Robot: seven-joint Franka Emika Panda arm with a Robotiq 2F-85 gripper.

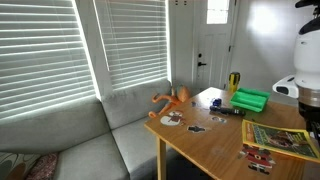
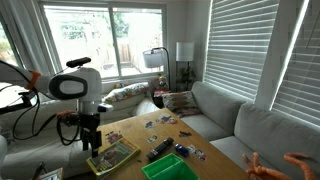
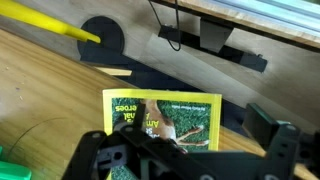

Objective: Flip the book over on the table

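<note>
The book (image 1: pixel 282 140) lies flat on the wooden table (image 1: pixel 200 145), near its corner by the robot. Its yellow cover with green picture panels faces up. It also shows in an exterior view (image 2: pixel 112 155) and in the wrist view (image 3: pixel 165 118). My gripper (image 2: pixel 90 138) points down just above the book's edge and is open. In the wrist view its black fingers (image 3: pixel 180 150) stand wide apart, one over the book and the other beyond its right edge, and hold nothing. In an exterior view the gripper (image 1: pixel 311 118) is mostly cut off at the right edge.
A bright green ridged box (image 1: pixel 250 99) (image 2: pixel 165 168) stands close beside the book. Small picture cards (image 1: pixel 195 127) (image 2: pixel 160 124) and a black remote (image 2: pixel 160 148) lie scattered on the table. An orange toy (image 1: pixel 172 99) sits at the far corner. A grey sofa (image 1: pixel 80 140) borders the table.
</note>
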